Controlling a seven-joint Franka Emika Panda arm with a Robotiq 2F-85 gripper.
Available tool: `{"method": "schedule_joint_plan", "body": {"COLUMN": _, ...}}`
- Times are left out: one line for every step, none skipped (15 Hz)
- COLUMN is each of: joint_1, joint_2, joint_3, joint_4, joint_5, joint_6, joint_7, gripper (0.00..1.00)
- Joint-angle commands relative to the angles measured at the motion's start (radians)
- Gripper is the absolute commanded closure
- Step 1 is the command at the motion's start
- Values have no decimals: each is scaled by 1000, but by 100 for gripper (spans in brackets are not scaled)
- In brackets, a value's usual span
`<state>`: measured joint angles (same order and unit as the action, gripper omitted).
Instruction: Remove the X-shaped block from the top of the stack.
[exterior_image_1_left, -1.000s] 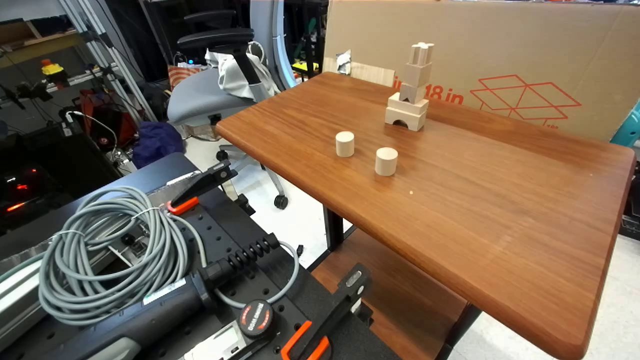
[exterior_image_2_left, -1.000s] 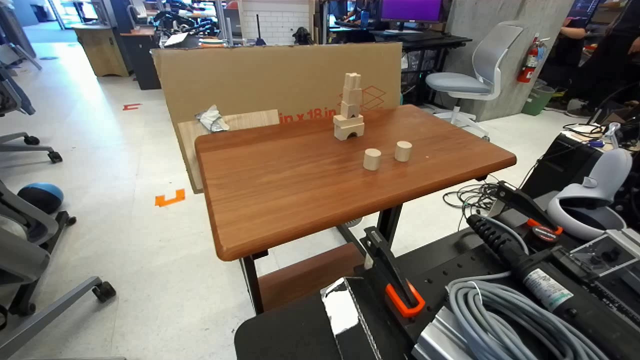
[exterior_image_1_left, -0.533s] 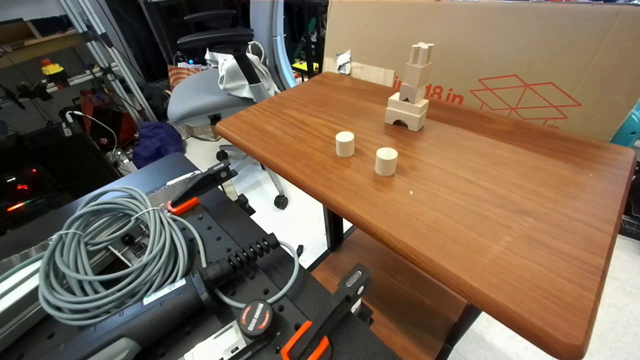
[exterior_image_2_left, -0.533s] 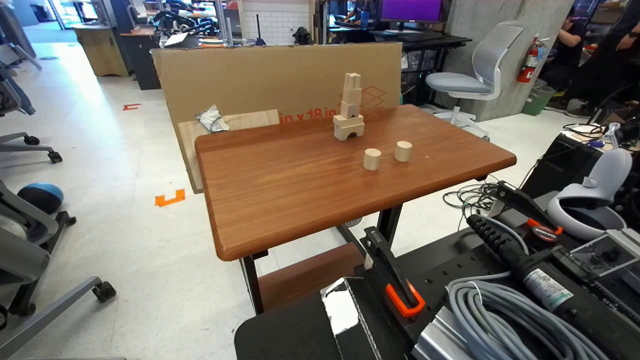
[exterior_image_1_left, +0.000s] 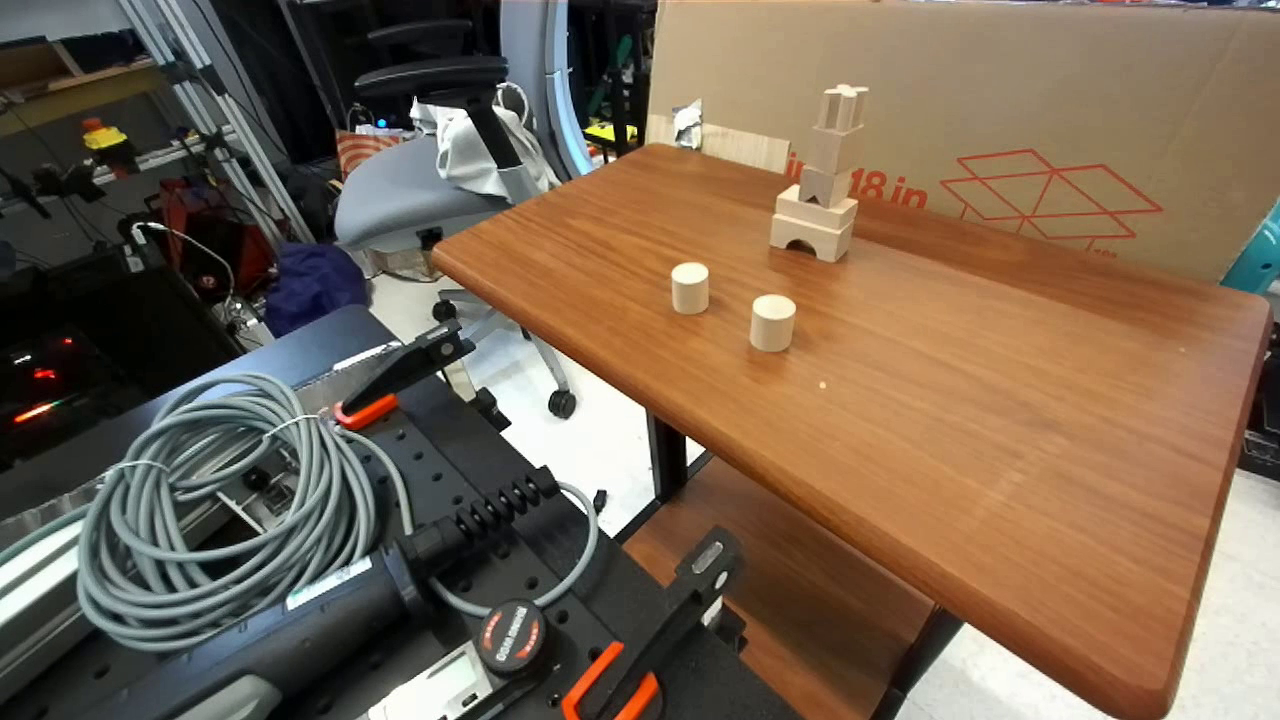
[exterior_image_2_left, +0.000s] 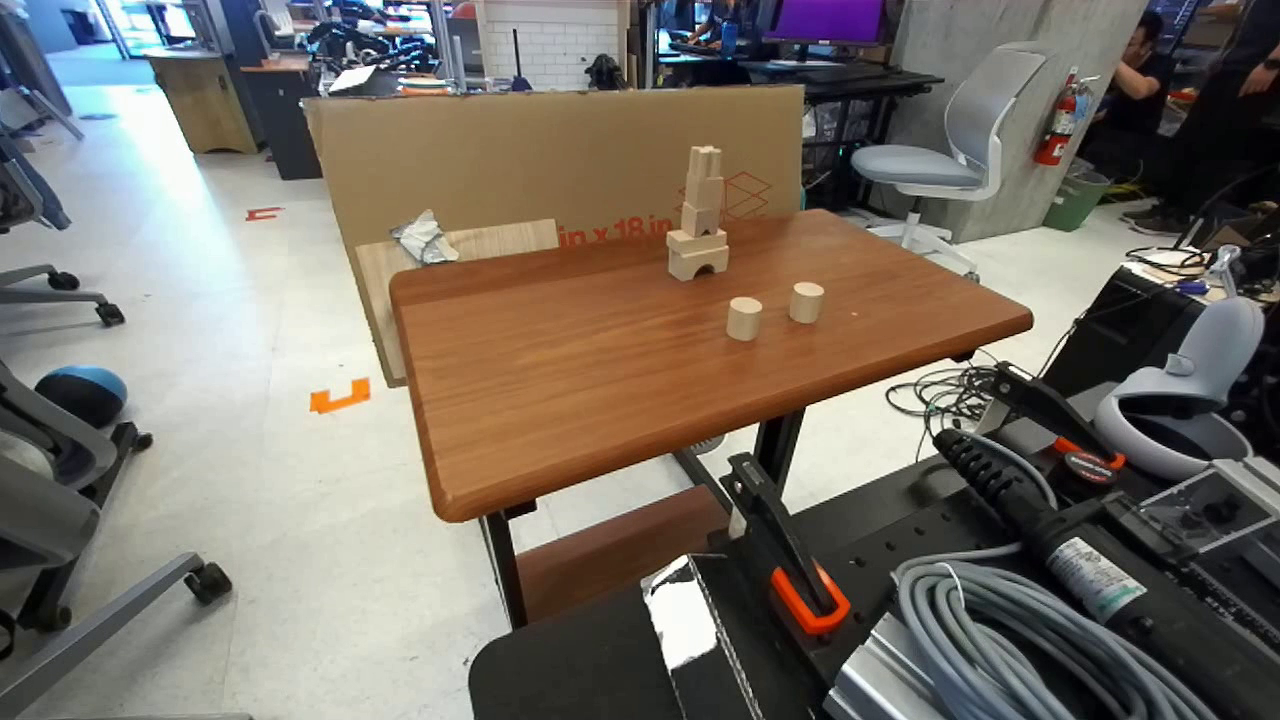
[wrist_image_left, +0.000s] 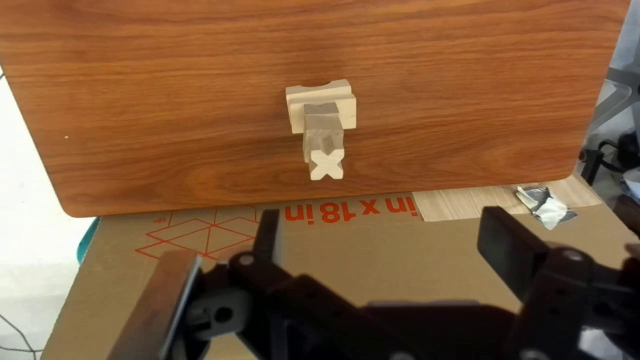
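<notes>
The X-shaped block (wrist_image_left: 327, 164) tops the stack (exterior_image_2_left: 699, 213), near the counter (exterior_image_1_left: 950, 400) edge that runs beside the printed cardboard (exterior_image_1_left: 1060, 90), well apart from the hand (wrist_image_left: 382, 225). I see the hand's fingers spread wide, gripping nothing, the wrist view looking down at a slant. Two wooden cylinders (exterior_image_1_left: 690, 290) stand between the stack and the opposite long edge.

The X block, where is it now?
In an exterior view, the X block is at upper right, atop the stack, in front of the cardboard.
</notes>
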<state>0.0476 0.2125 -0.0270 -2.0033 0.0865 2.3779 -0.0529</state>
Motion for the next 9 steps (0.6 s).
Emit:
{"method": "schedule_joint_plan", "body": {"joint_1": -20, "joint_2": 79, "joint_3": 12, "joint_4": 83, "joint_5": -13, "joint_6": -47, "joint_7": 31, "gripper": 0}}
{"method": "schedule_joint_plan", "body": {"joint_1": -22, "joint_2": 94, "joint_3": 12, "joint_4": 94, "joint_5": -12, "joint_6": -55, "joint_7": 33, "gripper": 0}}
{"method": "schedule_joint_plan", "body": {"joint_1": -23, "joint_2": 107, "joint_3": 12, "joint_4": 104, "joint_5": -12, "joint_6": -61, "joint_7": 36, "gripper": 0}}
{"method": "schedule_joint_plan", "body": {"joint_1": -24, "joint_2": 123, "joint_3": 12, "joint_4": 115, "joint_5": -14, "joint_6": -66, "joint_7": 39, "gripper": 0}}
{"method": "schedule_joint_plan", "body": {"joint_1": -25, "joint_2": 137, "joint_3": 11, "joint_4": 126, "joint_5": -13, "joint_6": -74, "joint_7": 42, "gripper": 0}}
{"method": "schedule_joint_plan", "body": {"joint_1": -28, "joint_2": 152, "joint_3": 14, "joint_4": 137, "joint_5": -6, "joint_6": -82, "joint_7": 39, "gripper": 0}}
{"method": "schedule_joint_plan", "body": {"joint_1": -29, "joint_2": 163, "joint_3": 14, "joint_4": 147, "joint_5": -6, "joint_6": -89, "joint_7": 41, "gripper": 0}}
{"method": "schedule_joint_plan", "body": {"joint_1": -30, "joint_2": 176, "joint_3": 14, "joint_4": 158, "joint_5": -5, "joint_6": -98, "joint_7": 40, "gripper": 0}}
{"method": "schedule_joint_plan", "body": {"joint_1": -31, "joint_2": 188, "joint_3": 15, "joint_4": 167, "joint_5": -6, "joint_6": -104, "joint_7": 40, "gripper": 0}}
